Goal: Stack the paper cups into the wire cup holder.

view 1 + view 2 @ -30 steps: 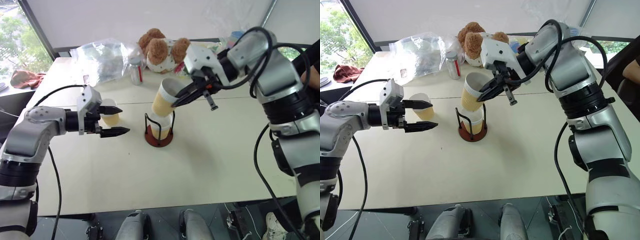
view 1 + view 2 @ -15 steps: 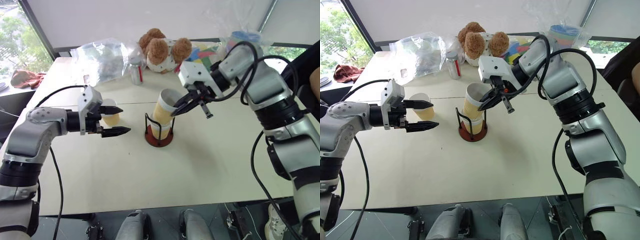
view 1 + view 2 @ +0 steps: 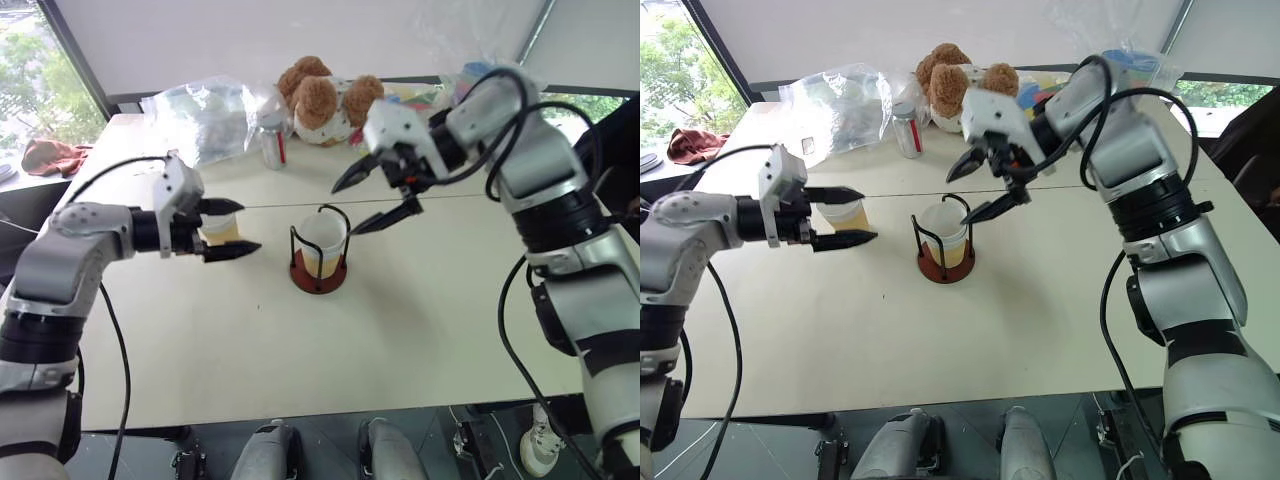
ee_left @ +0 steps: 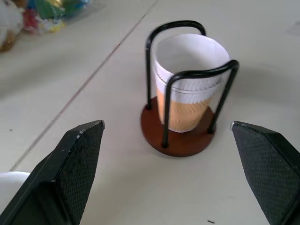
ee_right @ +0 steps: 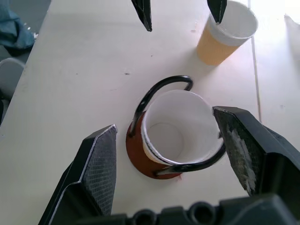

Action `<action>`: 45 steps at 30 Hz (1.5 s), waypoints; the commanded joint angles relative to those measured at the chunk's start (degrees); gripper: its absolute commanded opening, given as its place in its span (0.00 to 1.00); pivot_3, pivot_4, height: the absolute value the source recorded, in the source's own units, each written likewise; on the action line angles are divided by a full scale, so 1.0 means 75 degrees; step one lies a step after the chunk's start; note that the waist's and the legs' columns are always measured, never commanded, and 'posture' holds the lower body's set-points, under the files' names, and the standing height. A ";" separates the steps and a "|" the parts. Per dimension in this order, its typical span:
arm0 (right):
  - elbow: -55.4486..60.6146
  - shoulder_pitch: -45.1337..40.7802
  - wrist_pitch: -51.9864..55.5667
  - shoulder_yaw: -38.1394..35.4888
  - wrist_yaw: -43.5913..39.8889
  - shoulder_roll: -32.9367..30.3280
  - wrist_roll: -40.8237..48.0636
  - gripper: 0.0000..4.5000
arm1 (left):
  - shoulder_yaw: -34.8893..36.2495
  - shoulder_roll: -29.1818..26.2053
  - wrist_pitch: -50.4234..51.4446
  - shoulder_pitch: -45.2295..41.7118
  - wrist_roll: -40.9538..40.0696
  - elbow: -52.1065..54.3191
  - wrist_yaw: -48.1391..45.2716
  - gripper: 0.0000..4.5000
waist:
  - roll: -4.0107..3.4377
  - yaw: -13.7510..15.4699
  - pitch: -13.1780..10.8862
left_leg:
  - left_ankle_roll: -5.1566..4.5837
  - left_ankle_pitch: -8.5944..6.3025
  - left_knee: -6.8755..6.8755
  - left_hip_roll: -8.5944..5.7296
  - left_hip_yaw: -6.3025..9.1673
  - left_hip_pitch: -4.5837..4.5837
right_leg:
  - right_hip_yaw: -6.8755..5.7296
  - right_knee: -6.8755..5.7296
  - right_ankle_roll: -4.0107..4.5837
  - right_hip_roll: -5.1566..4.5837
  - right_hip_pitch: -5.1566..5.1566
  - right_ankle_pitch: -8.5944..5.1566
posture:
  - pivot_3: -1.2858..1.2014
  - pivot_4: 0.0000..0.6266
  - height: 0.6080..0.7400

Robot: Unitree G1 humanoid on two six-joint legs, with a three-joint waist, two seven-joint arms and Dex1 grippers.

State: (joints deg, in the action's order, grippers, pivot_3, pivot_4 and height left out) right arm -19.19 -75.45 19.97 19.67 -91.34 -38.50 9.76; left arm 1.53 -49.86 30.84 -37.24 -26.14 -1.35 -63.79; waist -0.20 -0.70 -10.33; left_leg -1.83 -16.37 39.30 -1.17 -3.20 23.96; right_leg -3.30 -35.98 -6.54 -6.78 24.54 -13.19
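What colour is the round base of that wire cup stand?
Reddish-brown base under black wire; clearest in the left wrist view.

A pale cream table (image 3: 420, 300) with a thin seam line across it carries everything. Near its middle stands the black wire cup holder (image 3: 318, 262) on its round reddish-brown base, with nested yellow-tan paper cups (image 3: 322, 242) inside. To its left stands a lone yellow-tan paper cup (image 3: 845, 213). Along the far edge lie a crumpled clear plastic bag (image 3: 205, 118), a small silver can (image 3: 272, 143) and a brown teddy bear (image 3: 322, 100).
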 commanded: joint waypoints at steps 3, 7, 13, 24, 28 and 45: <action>0.1274 0.0319 0.2801 -0.2155 0.0067 -0.1041 0.2036 0.78 | 0.0183 -0.0872 -0.0985 -0.0317 0.0816 -0.0722 -0.0265 1.00 | 0.0009 0.0026 0.0004 | -0.0005 -0.0004 -0.0011 0.0001 0.0005 0.0001 | -0.0005 0.0004 0.0000 -0.0001 0.0000 0.0000 | 0.52 0.24 1.00; 0.2948 0.2035 0.4145 -0.3308 0.1415 -0.1244 0.2814 0.78 | -0.0429 -0.1070 -0.1942 -0.0656 0.1586 -0.1572 -0.0812 1.00 | 0.0027 0.0033 0.0015 | -0.0010 -0.0008 -0.0014 0.0001 0.0004 -0.0001 | -0.0017 0.0011 0.0000 -0.0005 -0.0008 0.0000 | 0.52 0.24 1.00; 0.4868 0.4331 0.5122 -0.4565 0.3555 -0.0740 0.3561 0.78 | -0.1148 -0.0667 -0.3348 -0.1751 0.2647 -0.3339 -0.1157 1.00 | 0.0030 0.0037 0.0011 | -0.0014 -0.0008 0.0001 0.0001 -0.0015 -0.0002 | -0.0011 0.0000 0.0001 -0.0010 -0.0007 0.0000 | 0.52 0.24 1.00; 0.6652 0.6114 0.5629 -0.5197 0.5502 -0.0386 0.4712 0.78 | -0.1688 0.0081 -0.4795 -0.2924 0.3631 -0.5692 -0.1685 1.00 | 0.0036 0.0034 0.0009 | -0.0044 -0.0024 0.0001 0.0002 -0.0016 0.0000 | -0.0012 0.0003 0.0000 -0.0007 -0.0004 0.0000 | 0.52 0.24 1.00; 0.6925 0.6462 0.5500 -0.4840 0.5698 -0.0613 0.4718 0.80 | -0.1825 0.0233 -0.5139 -0.3054 0.3895 -0.5991 -0.1772 0.94 | 0.0037 0.0030 0.0010 | -0.0058 -0.0032 0.0002 0.0003 -0.0013 -0.0001 | -0.0012 0.0003 0.0000 -0.0007 -0.0005 0.0000 | 0.52 0.24 1.00; 0.7456 0.7180 0.5237 -0.4227 0.5833 -0.1280 0.4966 0.80 | -0.1819 0.0994 -0.5815 -0.4213 0.4261 -0.6714 -0.2216 0.00 | 0.0052 0.0146 0.0004 | -0.0072 -0.0040 0.0027 0.0003 -0.0004 0.0011 | -0.0017 0.0001 0.0000 -0.0006 -0.0007 0.0000 | 0.52 0.24 1.00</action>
State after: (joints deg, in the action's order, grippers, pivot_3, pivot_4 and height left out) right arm 34.24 -21.51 60.31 -11.70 -46.51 -46.23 46.41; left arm -13.37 -42.43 -11.89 -63.68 7.05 -51.98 -79.22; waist 0.19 0.39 -10.30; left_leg -2.39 -16.69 39.58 -1.13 -3.18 24.11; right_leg -3.47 -35.98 -6.54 -6.82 24.48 -13.19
